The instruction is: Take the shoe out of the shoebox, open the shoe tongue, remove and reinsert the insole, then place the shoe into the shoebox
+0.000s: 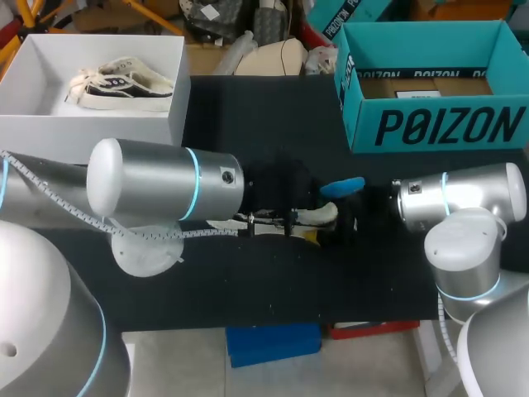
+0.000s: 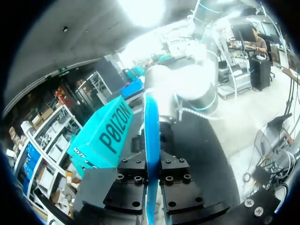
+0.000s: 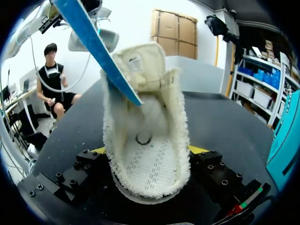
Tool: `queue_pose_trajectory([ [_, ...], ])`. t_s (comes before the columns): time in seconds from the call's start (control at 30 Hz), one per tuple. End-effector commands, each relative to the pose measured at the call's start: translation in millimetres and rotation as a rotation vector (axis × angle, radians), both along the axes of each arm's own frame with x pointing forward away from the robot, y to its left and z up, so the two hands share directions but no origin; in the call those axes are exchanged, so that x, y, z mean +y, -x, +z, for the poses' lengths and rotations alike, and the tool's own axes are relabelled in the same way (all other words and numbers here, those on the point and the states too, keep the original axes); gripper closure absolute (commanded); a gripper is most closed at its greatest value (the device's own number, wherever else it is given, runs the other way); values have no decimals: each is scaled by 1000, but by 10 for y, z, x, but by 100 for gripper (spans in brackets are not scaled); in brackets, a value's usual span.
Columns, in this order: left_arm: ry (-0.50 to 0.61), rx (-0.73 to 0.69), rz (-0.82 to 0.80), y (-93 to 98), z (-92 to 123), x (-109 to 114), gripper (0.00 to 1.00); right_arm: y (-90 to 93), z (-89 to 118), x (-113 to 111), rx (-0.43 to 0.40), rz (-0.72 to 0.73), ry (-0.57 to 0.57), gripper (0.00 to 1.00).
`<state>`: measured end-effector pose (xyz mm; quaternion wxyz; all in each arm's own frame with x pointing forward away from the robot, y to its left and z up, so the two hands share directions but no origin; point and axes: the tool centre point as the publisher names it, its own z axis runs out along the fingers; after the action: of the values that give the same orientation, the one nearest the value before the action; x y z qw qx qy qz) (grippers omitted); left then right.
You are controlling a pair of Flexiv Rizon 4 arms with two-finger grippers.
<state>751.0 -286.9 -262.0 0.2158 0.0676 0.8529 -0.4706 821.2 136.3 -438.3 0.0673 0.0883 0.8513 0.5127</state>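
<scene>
Shoe (image 3: 146,123) mid table (image 1: 248,107), right gripper (image 3: 149,151) clamped on its sides. Left gripper (image 2: 151,174) pinching blue insole (image 2: 151,119), tip at shoe mouth. Align insole with sole, tongue (image 3: 140,61) clear, shoe steady.

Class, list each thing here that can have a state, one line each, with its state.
Shoe: tongue pulled open.
Insole: tip in shoe's opening, mostly out.
Left gripper: shut on insole.
Right gripper: shut on shoe.
White box: open, second shoe inside.
Teal box: open.
</scene>
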Motion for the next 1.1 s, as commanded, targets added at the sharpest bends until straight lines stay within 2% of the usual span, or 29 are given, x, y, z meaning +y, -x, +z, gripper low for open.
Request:
queue_pose_trajectory([
  [0.03,212,166,-236,80,475,330,100,3,-16,12,2,-1,3,100],
  [0.27,379,339,-304,170,1108,417,100,3,-16,12,2,-1,3,100],
  [0.33,397,368,-325,191,1238,434,100,3,-16,12,2,-1,3,100],
  [0.43,366,379,-311,206,1344,431,100,3,-16,12,2,-1,3,100],
  [0.5,315,396,-297,199,1341,403,100,3,-16,12,2,-1,3,100],
  [0.73,116,519,-213,73,1112,402,100,3,-16,12,2,-1,3,100],
  [0.97,41,557,-161,-38,990,474,100,3,-16,12,2,-1,3,100],
  [1.1,45,575,-140,-113,974,503,100,3,-16,12,2,-1,3,100],
])
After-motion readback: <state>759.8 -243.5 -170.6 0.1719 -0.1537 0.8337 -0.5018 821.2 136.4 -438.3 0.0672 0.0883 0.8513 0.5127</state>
